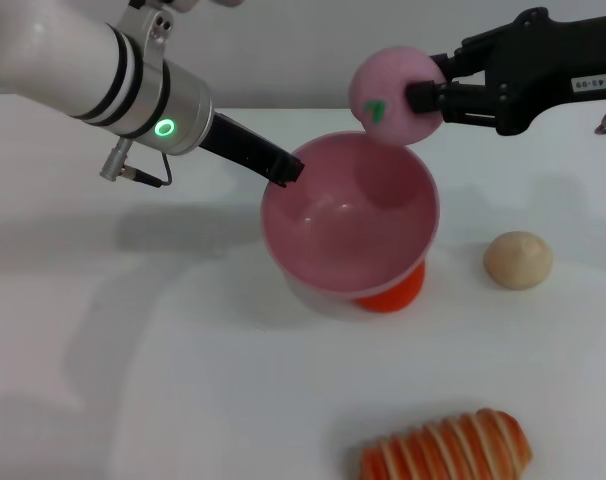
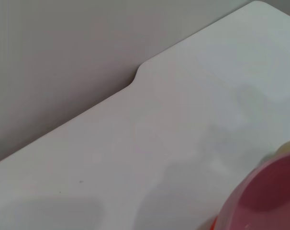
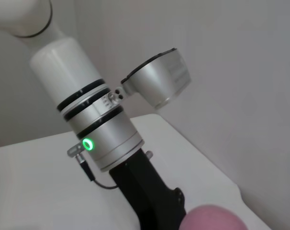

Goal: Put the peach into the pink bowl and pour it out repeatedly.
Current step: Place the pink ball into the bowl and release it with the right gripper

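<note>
- Right tool (image 1: 423, 97) — clamped on the peach (image 1: 395, 96), holding it in the air over the far rim of the pink bowl (image 1: 349, 225), on the robot's right side.
- The drop looks short: the bowl's open mouth lies just below and slightly toward the robot from the peach.
- Left tool (image 1: 288, 168) — gripping the bowl's left rim.
- The bowl is empty; an orange-red fruit (image 1: 393, 290) shows beneath its near edge on the desk (image 1: 133, 380).

The peach (image 1: 395, 96), a round pale-pink toy with a green mark, sits clamped between the right gripper's (image 1: 425, 92) fingers, above the far rim of the pink bowl (image 1: 349, 222). The glossy bowl tilts, its far-left rim pinched by the left gripper (image 1: 288, 168).
</note>
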You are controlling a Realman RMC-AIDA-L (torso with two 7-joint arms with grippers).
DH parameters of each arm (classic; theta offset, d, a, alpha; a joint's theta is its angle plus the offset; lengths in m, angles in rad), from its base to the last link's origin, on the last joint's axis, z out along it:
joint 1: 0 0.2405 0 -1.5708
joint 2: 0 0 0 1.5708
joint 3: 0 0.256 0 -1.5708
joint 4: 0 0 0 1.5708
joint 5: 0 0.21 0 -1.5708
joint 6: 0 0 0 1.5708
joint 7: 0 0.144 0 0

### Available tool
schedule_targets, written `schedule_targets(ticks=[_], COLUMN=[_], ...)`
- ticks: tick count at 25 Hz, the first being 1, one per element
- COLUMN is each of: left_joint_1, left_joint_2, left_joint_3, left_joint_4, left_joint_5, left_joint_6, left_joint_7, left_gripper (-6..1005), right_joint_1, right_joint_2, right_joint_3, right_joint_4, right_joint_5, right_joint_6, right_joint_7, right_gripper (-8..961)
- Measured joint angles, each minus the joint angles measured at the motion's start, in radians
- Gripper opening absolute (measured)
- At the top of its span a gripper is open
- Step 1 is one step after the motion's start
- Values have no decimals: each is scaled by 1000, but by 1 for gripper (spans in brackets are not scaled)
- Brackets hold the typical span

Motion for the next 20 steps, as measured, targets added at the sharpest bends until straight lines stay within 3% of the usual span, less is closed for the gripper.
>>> schedule_targets(ticks=[10,12,15,20], left_joint_1=[-2,-2,6,18], left_joint_2=[-1,-3,-3,-4], left_joint_3=[13,30,74,101], left_joint_4=[-6,-2,22,47], left_joint_5=[0,0,2,2], left_joint_6=[-16,-25,-75,-131], left_joint_7=[-1,0,0,3], left_gripper=[41,41,40,41], right_joint_1=[-35,-51,-107,-240], right_joint_2=[-2,-1,-1,-3], right_joint_3=[36,63,119,190], right_joint_4=[8,6,41,256], right_joint_5=[35,54,189,630], right_joint_6=[35,47,83,98], right_joint_7=[-36,-52,-146,-536], right_gripper=[434,444,458,458])
